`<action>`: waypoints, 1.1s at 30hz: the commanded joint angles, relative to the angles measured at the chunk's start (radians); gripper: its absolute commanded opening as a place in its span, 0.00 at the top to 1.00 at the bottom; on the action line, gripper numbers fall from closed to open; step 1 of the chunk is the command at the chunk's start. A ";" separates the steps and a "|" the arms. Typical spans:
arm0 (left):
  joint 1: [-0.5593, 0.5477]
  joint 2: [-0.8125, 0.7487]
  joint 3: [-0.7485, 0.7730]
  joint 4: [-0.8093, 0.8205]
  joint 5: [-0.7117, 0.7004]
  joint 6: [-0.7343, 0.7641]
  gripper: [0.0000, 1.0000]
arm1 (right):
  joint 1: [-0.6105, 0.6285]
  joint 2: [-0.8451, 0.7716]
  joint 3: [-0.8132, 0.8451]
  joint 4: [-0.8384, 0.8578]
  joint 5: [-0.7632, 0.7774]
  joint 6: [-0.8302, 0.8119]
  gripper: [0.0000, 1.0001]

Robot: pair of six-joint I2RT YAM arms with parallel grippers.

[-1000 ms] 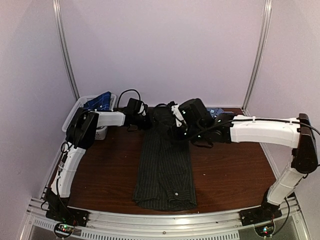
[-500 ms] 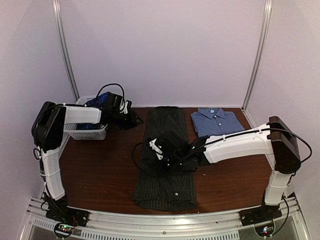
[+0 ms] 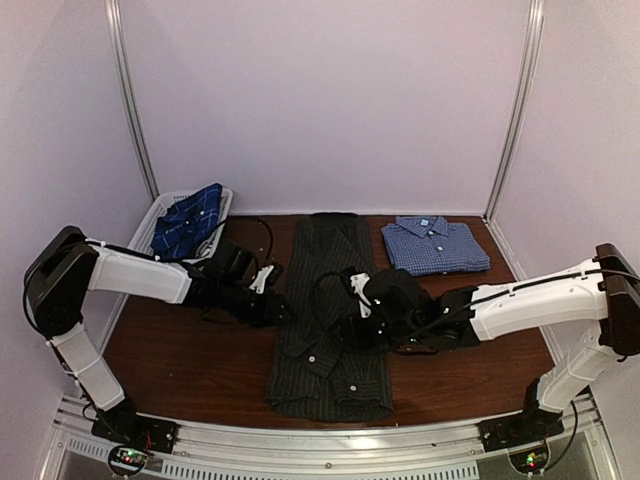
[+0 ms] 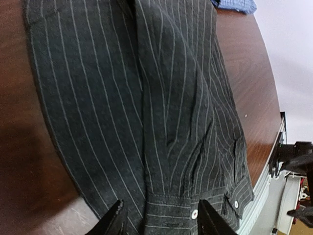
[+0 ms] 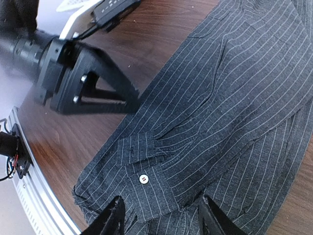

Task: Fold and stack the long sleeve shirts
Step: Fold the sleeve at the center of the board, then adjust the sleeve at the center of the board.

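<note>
The charcoal pinstriped long sleeve shirt lies as a long narrow strip down the middle of the table, sleeves folded onto its body. My left gripper is low at the shirt's left edge. In the left wrist view it stands open over a buttoned cuff. My right gripper hovers over the shirt's middle, open, above the other cuff, holding nothing. A blue-and-white check shirt sits folded at the back right. The navy plaid shirt is in the basket.
A white mesh basket stands at the back left corner. Bare brown tabletop shows on both sides of the pinstriped shirt. The metal rail runs along the near edge. In the right wrist view the left gripper's black fingers are close by.
My left arm swung from beside the basket forward to the shirt's left edge. My right gripper came forward from the collar end, opened and let go of the cloth.
</note>
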 commanded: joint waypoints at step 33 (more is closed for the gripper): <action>-0.213 -0.222 -0.211 0.056 -0.157 -0.119 1.00 | 0.004 -0.152 -0.182 -0.030 0.115 0.200 0.49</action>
